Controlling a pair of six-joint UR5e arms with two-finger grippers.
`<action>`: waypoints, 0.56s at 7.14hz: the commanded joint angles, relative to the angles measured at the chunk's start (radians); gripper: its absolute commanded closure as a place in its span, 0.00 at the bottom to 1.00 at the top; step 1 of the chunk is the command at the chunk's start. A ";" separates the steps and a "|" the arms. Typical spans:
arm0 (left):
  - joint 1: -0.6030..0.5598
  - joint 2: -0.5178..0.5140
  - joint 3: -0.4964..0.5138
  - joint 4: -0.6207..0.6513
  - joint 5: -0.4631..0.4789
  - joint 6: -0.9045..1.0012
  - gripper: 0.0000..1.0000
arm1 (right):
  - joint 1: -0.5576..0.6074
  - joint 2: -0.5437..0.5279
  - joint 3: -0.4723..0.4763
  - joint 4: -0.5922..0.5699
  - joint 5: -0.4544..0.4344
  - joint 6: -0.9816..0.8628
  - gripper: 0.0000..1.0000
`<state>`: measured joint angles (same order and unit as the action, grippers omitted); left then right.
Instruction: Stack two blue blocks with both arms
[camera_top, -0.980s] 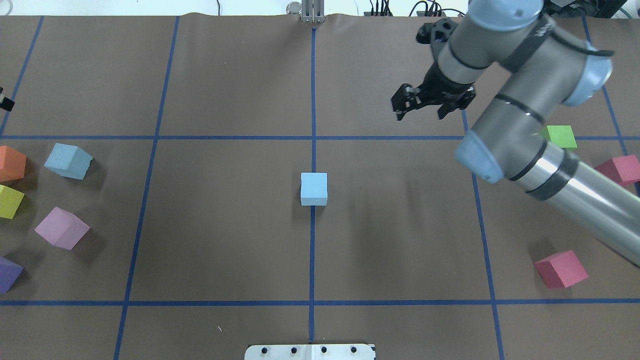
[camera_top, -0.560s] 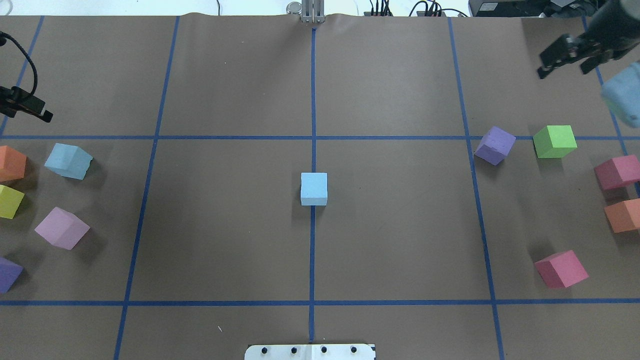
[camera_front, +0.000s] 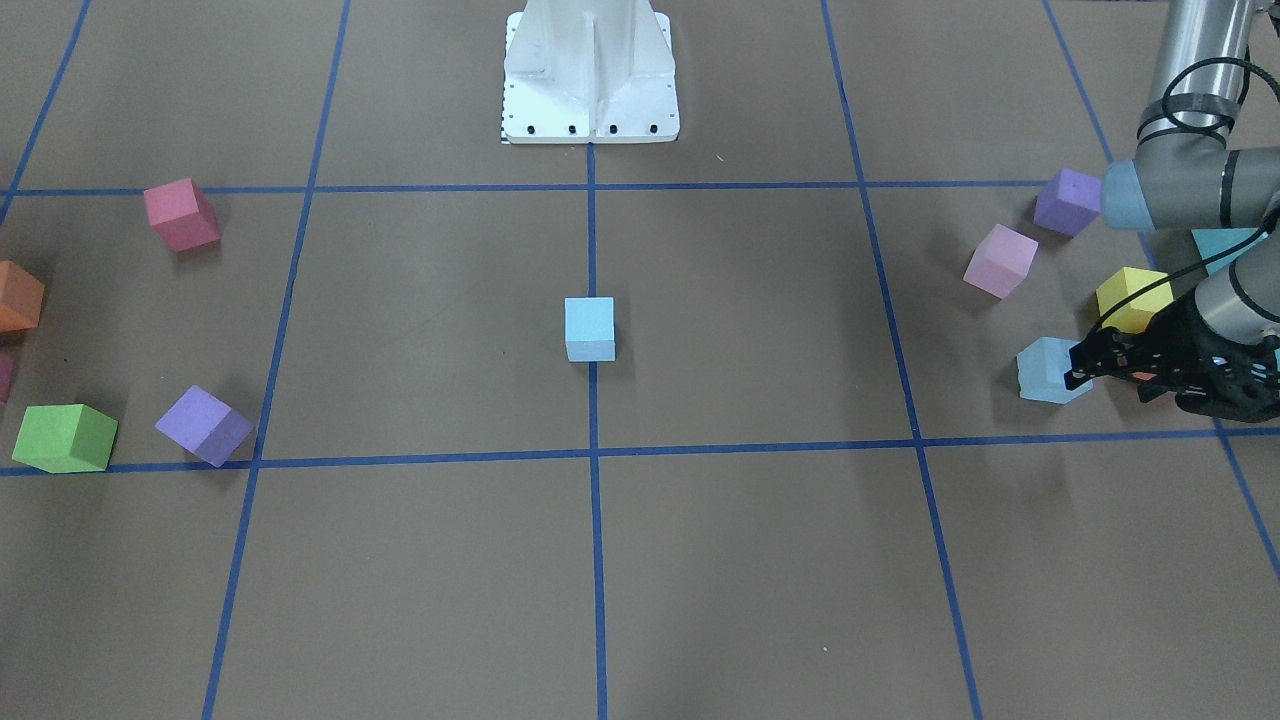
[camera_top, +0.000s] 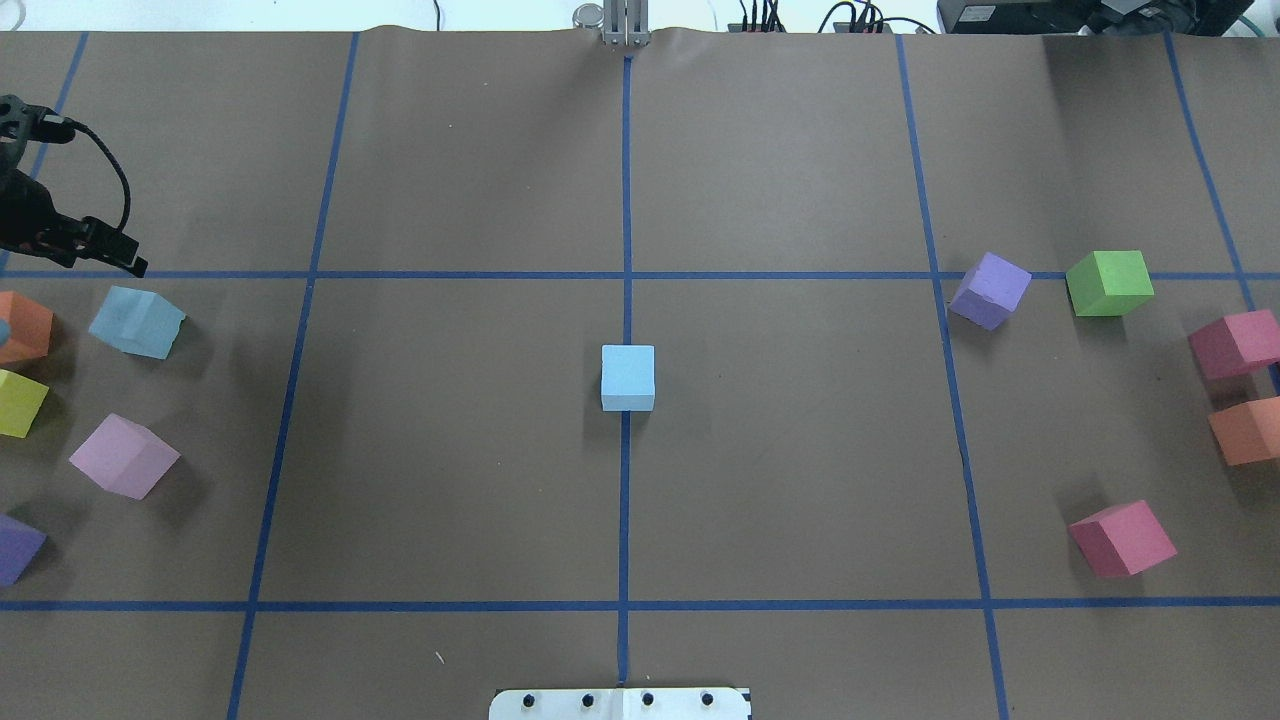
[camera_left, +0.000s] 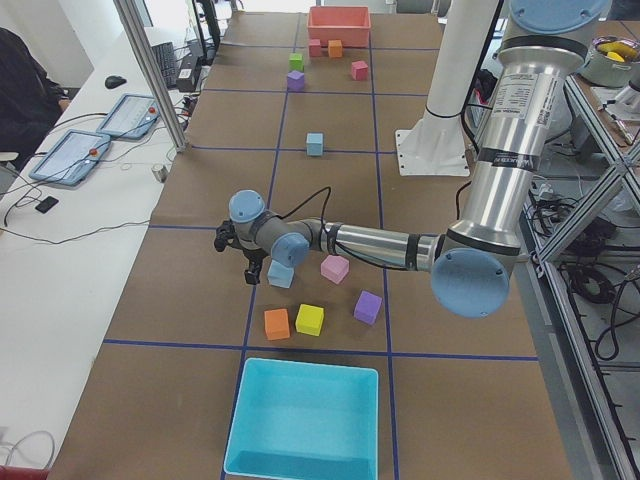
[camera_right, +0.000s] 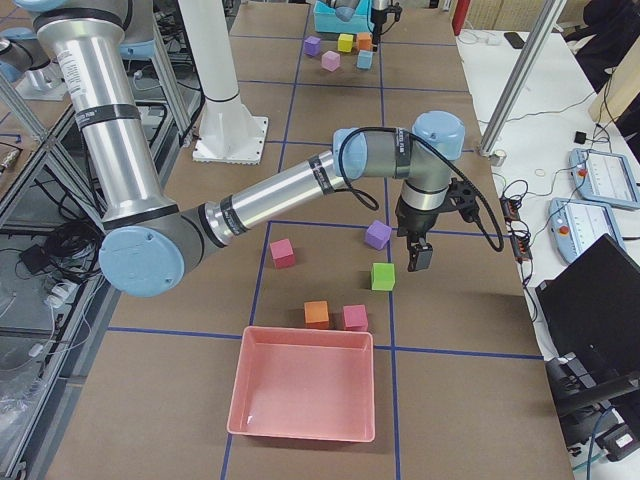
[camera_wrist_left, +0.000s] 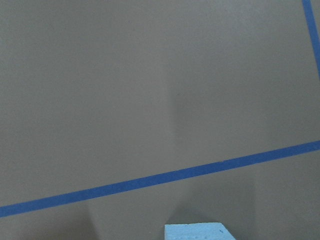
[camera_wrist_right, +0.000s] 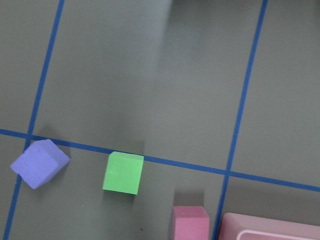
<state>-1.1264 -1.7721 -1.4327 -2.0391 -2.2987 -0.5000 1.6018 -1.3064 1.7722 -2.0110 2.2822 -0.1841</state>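
Observation:
One sky-blue block (camera_top: 628, 377) sits on the centre line of the table; it also shows in the front-facing view (camera_front: 589, 328). The second blue block (camera_top: 137, 321) lies at the far left among other cubes. My left gripper (camera_front: 1085, 365) hovers right beside this block (camera_front: 1048, 370), on its far side, with jaws spread and nothing between them. One fingertip (camera_top: 128, 264) shows in the overhead view. The left wrist view shows only the block's top edge (camera_wrist_left: 200, 232). My right gripper (camera_right: 415, 255) shows only in the exterior right view, above the green cube; it is open and empty.
Orange (camera_top: 22, 325), yellow (camera_top: 20, 402), pink (camera_top: 123, 456) and purple (camera_top: 15, 548) cubes crowd the left blue block. Purple (camera_top: 988, 290), green (camera_top: 1108, 283) and several red and orange cubes lie at the right. A turquoise bin (camera_left: 305, 420) and a red bin (camera_right: 305, 395) stand at the table ends.
My right arm has pulled back from mid-table to the right, out of the overhead view. My left gripper has come in from the left edge toward the left blue block.

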 joint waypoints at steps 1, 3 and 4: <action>0.051 0.005 0.005 -0.053 0.019 -0.070 0.02 | 0.053 -0.031 0.001 -0.009 -0.003 -0.046 0.00; 0.082 0.013 0.009 -0.073 0.053 -0.101 0.02 | 0.056 -0.033 0.003 -0.009 -0.004 -0.046 0.00; 0.083 0.014 0.011 -0.073 0.054 -0.101 0.02 | 0.056 -0.036 0.003 -0.009 -0.004 -0.046 0.00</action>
<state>-1.0513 -1.7607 -1.4238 -2.1083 -2.2497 -0.5948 1.6571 -1.3393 1.7745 -2.0202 2.2782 -0.2296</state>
